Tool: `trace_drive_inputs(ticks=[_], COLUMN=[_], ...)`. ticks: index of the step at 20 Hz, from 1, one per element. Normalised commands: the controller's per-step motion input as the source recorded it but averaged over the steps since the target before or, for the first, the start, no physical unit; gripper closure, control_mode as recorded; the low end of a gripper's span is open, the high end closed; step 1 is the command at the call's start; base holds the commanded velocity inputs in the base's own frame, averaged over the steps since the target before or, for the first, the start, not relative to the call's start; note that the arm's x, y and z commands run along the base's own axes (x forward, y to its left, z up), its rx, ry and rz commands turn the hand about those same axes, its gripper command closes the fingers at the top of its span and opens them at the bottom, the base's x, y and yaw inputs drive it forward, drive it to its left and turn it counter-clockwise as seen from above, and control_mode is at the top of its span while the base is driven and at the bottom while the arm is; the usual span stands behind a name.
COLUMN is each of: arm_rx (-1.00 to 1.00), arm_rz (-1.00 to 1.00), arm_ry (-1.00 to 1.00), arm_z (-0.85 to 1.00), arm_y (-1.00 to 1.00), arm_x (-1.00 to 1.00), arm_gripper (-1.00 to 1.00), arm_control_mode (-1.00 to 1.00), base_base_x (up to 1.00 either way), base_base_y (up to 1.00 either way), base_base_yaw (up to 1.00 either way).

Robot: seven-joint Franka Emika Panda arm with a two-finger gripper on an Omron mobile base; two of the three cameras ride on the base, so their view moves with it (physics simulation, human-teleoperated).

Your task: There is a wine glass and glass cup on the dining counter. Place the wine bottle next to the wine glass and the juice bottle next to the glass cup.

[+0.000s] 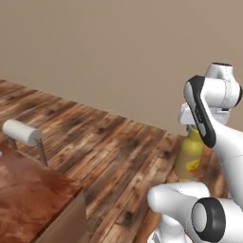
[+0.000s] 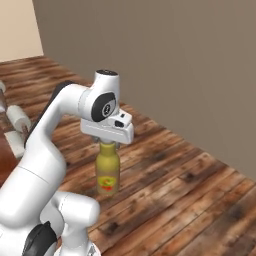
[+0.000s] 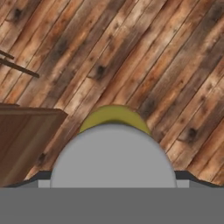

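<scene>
I have the juice bottle (image 2: pixel 108 173) hanging upright under the hand, its long axis vertical, cap end up into the claw (image 2: pixel 108 144) and base pointing down at the wooden floor (image 2: pixel 190 185). The claw is closed around the bottle's top — its fingers sit wide because the cap is broad, and the bottle hangs clear above the planks in both base views. In the left base view the bottle (image 1: pixel 190 155) shows just behind the arm's forearm, mustard-yellow, with the label facing the camera.

The label is a red-and-yellow patch low on the body; I cannot read any writing or brand on it, it is too small and blurred.

From the hand view I look straight down the bottle: the pale round cap (image 3: pixel 113 156) sits in the lower middle, with a rim of the yellow shoulder (image 3: pixel 113 114) showing past it.

The reddish-brown surface (image 1: pixel 28 199) is at the lower left of the left base view, well apart from the bottle, with a white-cushioned stool (image 1: pixel 21 131) beside its edge. A corner of that surface (image 3: pixel 26 140) also appears at the left of the hand view.
</scene>
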Motion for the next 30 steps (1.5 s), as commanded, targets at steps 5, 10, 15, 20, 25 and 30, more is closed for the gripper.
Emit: trace_drive_inputs(ticks=[5, 10, 15, 20, 25, 30], arm_rx=[0.0, 0.0, 0.0, 0.0, 0.0, 0.0], arm_rz=[0.0, 0.0, 0.0, 0.0, 0.0, 0.0], arm_ry=[0.0, 0.0, 0.0, 0.0, 0.0, 0.0], arm_z=[0.0, 0.0, 0.0, 0.0, 0.0, 0.0], arm_y=[0.0, 0.0, 0.0, 0.0, 0.0, 0.0], arm_x=[0.0, 0.0, 0.0, 0.0, 0.0, 0.0], arm_gripper=[1.0, 1.0, 1.0, 1.0, 1.0, 1.0], arm_control_mode=[1.0, 1.0, 1.0, 1.0, 1.0, 1.0], base_base_x=[0.69, 0.69, 0.69, 0.71, 0.72, 0.76], base_base_y=[-0.35, -0.35, -0.36, -0.34, -0.33, -0.31], base_base_yaw=[0.33, 0.33, 0.32, 0.3, 0.28, 0.27])
